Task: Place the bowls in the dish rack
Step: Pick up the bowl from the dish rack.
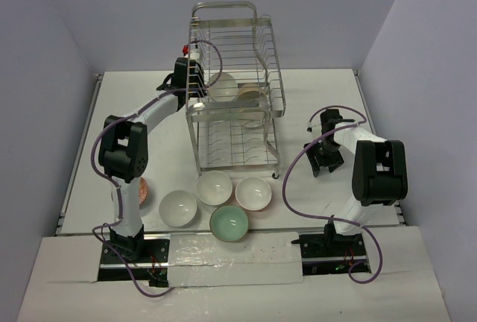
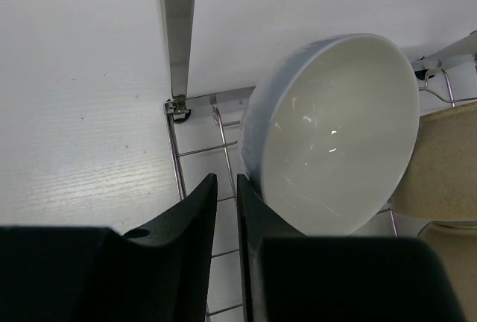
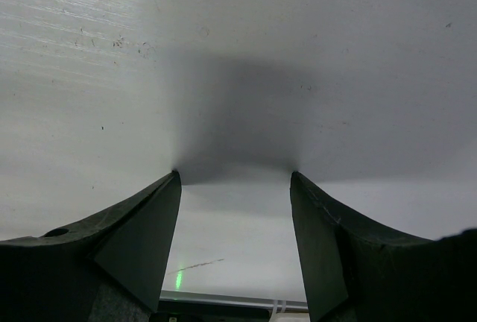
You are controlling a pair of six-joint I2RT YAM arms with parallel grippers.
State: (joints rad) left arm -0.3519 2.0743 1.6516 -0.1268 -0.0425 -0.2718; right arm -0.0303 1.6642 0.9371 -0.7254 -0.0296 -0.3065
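The dish rack (image 1: 262,46) stands at the table's middle back; its post shows in the left wrist view (image 2: 179,31). A white bowl (image 1: 222,87) stands on edge in the lower tier, with a beige bowl (image 1: 250,97) beside it. My left gripper (image 1: 192,76) is at the rack's left side. In its wrist view the gripper (image 2: 223,180) is almost shut and empty, with the white bowl (image 2: 335,128) just right of its right finger. Three white bowls (image 1: 215,188) and a mint green bowl (image 1: 229,223) sit on the table in front of the rack. My right gripper (image 1: 322,159) is open and empty over the table (image 3: 233,177).
An orange-red bowl (image 1: 142,190) is mostly hidden behind the left arm's base link. A beige bowl (image 2: 447,165) leans behind the white one in the left wrist view. The white table (image 1: 335,91) is walled by pale panels at left, right and back.
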